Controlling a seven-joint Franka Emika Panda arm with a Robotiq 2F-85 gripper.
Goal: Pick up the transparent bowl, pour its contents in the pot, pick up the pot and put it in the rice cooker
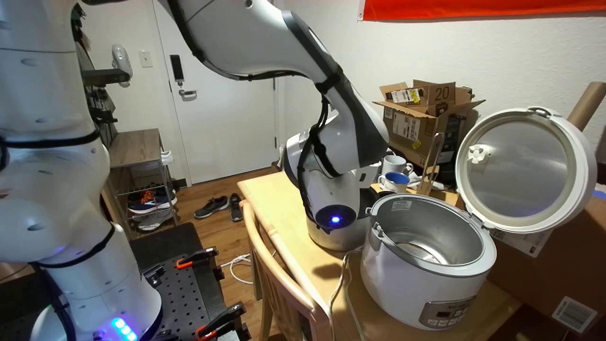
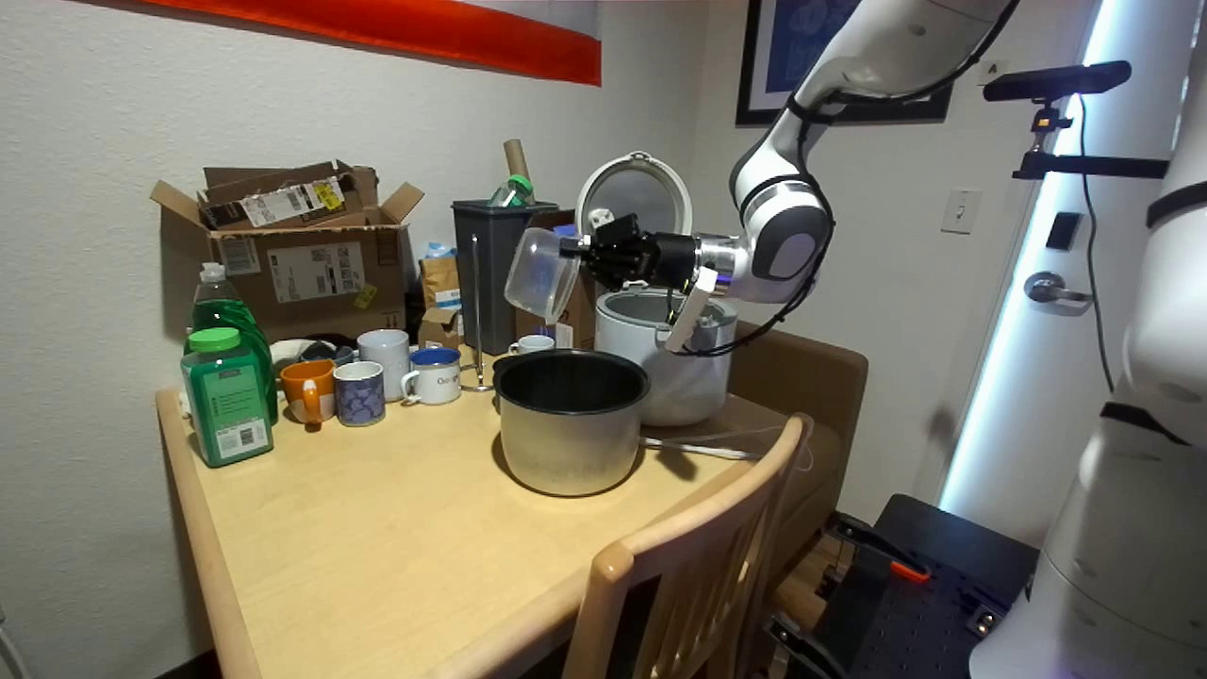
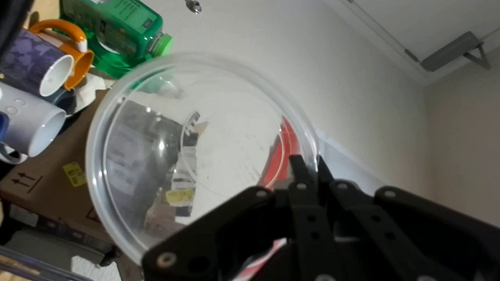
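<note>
The transparent bowl (image 2: 539, 275) is up in the air, tipped on its side, above the far side of the pot. My gripper (image 3: 308, 158) is shut on its rim, one finger inside and one outside. In the wrist view I look into the bowl (image 3: 230, 152); it looks empty apart from small bright spots. The grey pot (image 2: 570, 448) stands upright on the table, its black inside only partly seen. In an exterior view the arm covers much of the pot (image 1: 331, 240) and hides gripper and bowl. Beside it stands the white rice cooker (image 1: 407, 284), lid (image 1: 521, 166) raised.
Several mugs (image 2: 434, 377) and a green bottle (image 2: 226, 401) line the table's wall side. A metal stand (image 2: 475, 302) rises behind the pot. A cable (image 1: 342, 279) runs between pot and cooker. A wooden chair (image 2: 702, 547) stands against the near table edge.
</note>
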